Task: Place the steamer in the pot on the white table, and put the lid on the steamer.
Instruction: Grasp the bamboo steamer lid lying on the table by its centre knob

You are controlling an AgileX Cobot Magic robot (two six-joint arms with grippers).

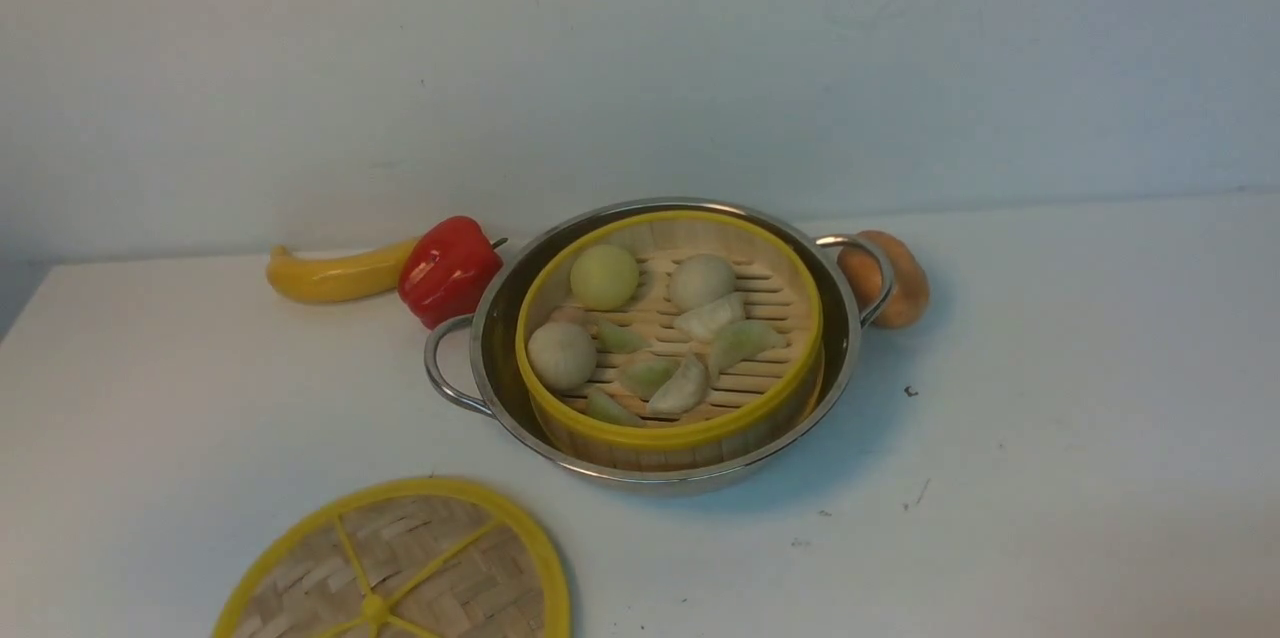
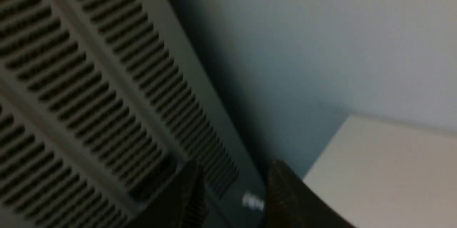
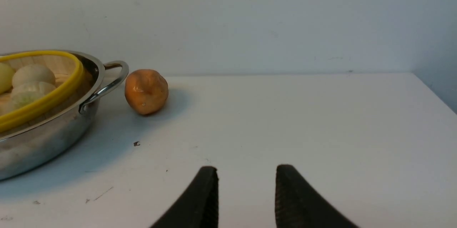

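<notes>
Back along the pale wall (image 1: pixel 640 68) lay a curved yellow banana (image 1: pixel 335 275) on its side, its thick end tucked right up against a glossy red bell pepper (image 1: pixel 450 268), whose stem poked out to the right! Well off to the right sat an orange-brown, slightly wrinkled round lump (image 1: pixel 908 288), all alone. In the left wrist view, a grey panel (image 2: pixel 89 88) ruled with rows of dark vent slots loomed close and blurred.

Lid (image 1: pixel 400 568) was cut off by front view's bottom edge; pot (image 1: pixel 690 480) handle hid part of orange fruit (image 1: pixel 908 283); left wrist view was blurred.
</notes>
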